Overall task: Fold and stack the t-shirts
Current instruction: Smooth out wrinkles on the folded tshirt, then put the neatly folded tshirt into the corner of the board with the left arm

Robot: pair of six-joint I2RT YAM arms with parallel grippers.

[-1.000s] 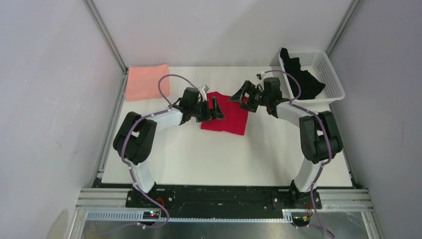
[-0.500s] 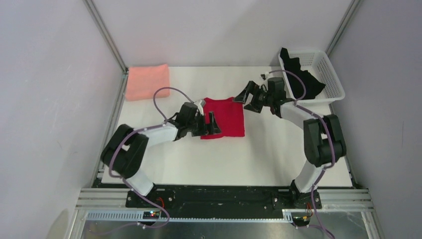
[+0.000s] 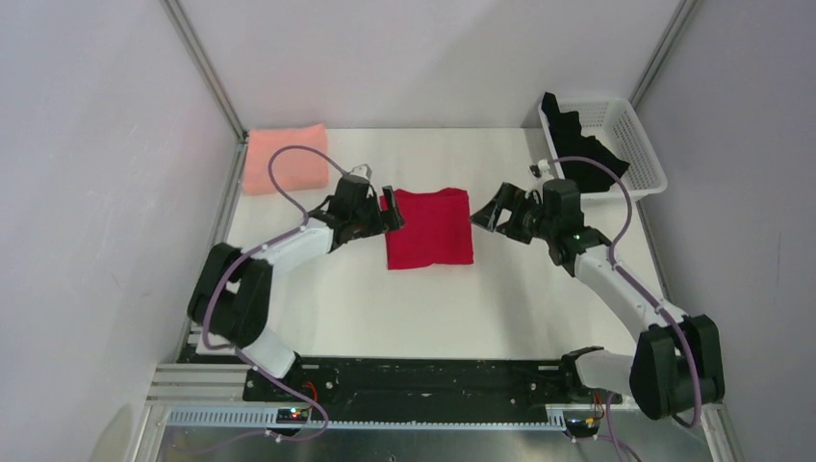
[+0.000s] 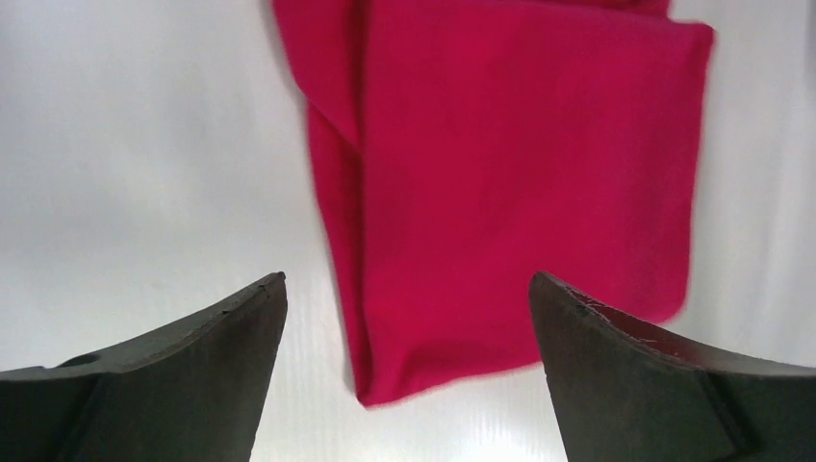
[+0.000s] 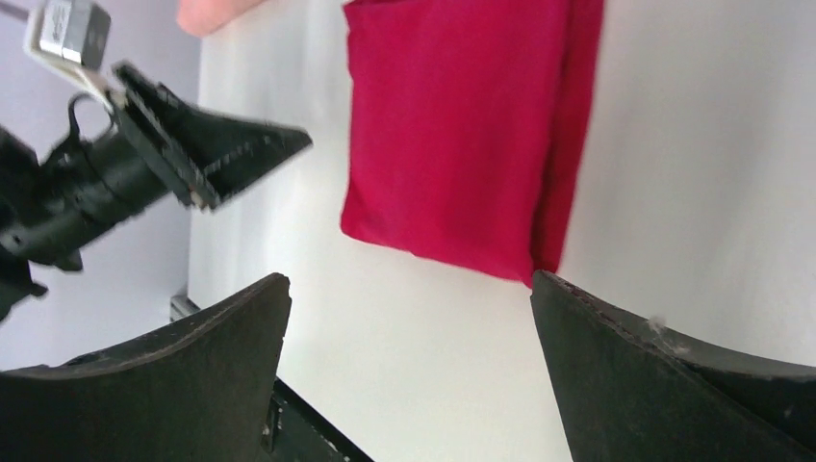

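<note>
Left pincer [image 3: 392, 212] and right pincer [image 3: 486, 218] are both seen from above with jaws spread wide and nothing held. A folded red t-shirt [image 3: 430, 228] is laid flat on the white tabletop [image 3: 433, 308] between them, its left edge just beside the left pincer and its right edge just beside the right pincer. A folded salmon-pink t-shirt [image 3: 284, 159] is found well beyond the left pincer, to its left. A black t-shirt [image 3: 582, 159] is draped in a white mesh basket [image 3: 643, 144] beyond the right pincer, to its right.

From the left wrist, two dark fingers [image 4: 192, 356] are shown far apart with nothing gripped. The red t-shirt is spread ahead of this pincer, its near corner reaching the gap between the fingertips; whether it is touched cannot be told. A folded layer is visible along the shirt's left side.

From the right wrist, the fingers are likewise shown wide apart and empty. The red t-shirt is seen ahead, its near corner close to the right-hand fingertip. The left pincer is seen ahead to the left, opened, with a corner of the salmon-pink t-shirt beyond it.
</note>
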